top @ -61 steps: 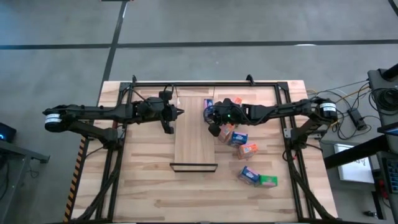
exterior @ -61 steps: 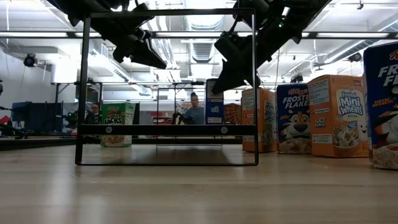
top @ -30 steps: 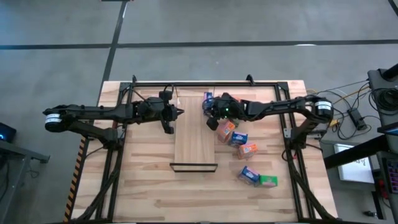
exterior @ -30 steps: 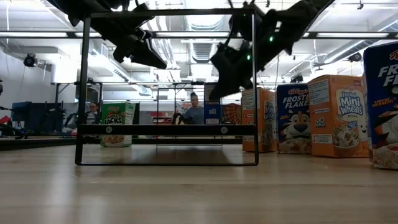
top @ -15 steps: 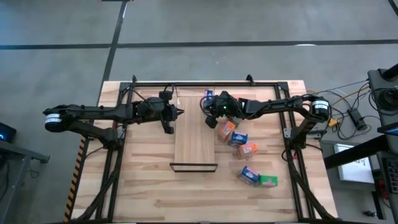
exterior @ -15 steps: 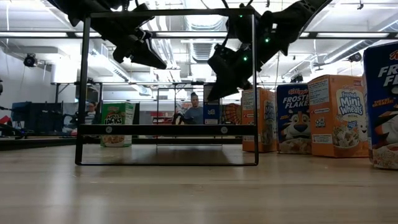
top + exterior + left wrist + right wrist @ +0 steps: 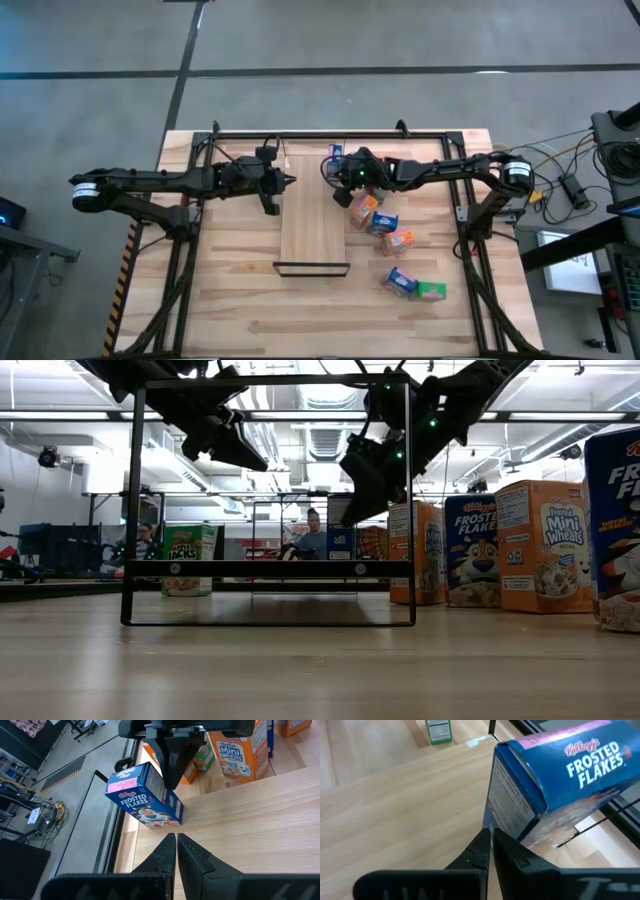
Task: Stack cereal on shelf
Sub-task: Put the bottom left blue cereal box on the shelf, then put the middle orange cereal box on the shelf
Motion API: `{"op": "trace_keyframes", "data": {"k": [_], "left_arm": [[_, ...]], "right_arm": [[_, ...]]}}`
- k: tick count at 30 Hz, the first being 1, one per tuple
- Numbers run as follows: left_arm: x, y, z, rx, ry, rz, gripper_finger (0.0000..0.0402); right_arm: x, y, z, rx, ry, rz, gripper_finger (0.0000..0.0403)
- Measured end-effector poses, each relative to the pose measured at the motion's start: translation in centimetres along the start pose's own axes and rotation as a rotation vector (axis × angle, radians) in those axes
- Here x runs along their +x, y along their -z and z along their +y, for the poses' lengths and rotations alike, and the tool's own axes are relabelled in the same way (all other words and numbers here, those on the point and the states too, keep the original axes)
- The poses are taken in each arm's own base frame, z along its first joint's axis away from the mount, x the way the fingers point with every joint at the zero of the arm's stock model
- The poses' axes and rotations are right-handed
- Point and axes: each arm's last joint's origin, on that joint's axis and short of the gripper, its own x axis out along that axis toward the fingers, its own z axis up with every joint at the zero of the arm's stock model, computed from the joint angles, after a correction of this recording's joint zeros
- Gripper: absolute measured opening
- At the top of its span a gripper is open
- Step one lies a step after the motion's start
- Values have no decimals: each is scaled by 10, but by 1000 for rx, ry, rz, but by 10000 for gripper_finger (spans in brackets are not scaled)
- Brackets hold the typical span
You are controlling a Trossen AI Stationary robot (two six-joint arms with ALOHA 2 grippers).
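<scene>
Leaning on one lower edge, a blue Frosted Flakes box (image 7: 145,795) stood tilted on the shelf, at its far right corner. The right gripper (image 7: 489,831) was against this box, its two dark fingers clenched together with nothing between them, and their tips met the box's narrow side panel. From the left wrist view, those fingers came down onto the box from above. Whether they pressed it or only touched it, I could not tell.

The left gripper (image 7: 289,180) hung above the table at the left edge of the shelf (image 7: 313,225), pointing right toward the tilted box. Its jaws were also clenched and empty.

The shelf lay as a long light panel running from far to near down the middle of the table (image 7: 230,300), with its dark lip (image 7: 311,268) at the near end. No other box stood on its surface.

The other cereal sat right of the shelf. An orange box (image 7: 363,208) and a blue box (image 7: 385,222) were just beside each other, another orange box (image 7: 398,241) sat a little nearer, and a blue box (image 7: 401,283) touched a green box (image 7: 431,291) nearest of all. One more green box (image 7: 188,558) stood upright far off to the left in the low view.

Beyond the table, a person (image 7: 316,538) showed in the room.
</scene>
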Motion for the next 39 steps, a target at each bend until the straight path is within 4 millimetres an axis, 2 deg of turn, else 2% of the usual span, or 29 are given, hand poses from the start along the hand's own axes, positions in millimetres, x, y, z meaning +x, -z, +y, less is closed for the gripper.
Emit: {"op": "trace_keyframes", "data": {"k": [12,24,32,39], "left_arm": [[0,0,0,0,0,0,0],[0,0,0,0,0,0,0],[0,0,0,-4,-1,-1,0],[0,0,0,-8,0,0,0]], "right_arm": [[0,2,-2,-9,61,21,12],[-2,2,-1,-4,49,18,12],[-30,-11,16,63,-129,54,12],[-58,-25,42,49,-289,159,12]]}}
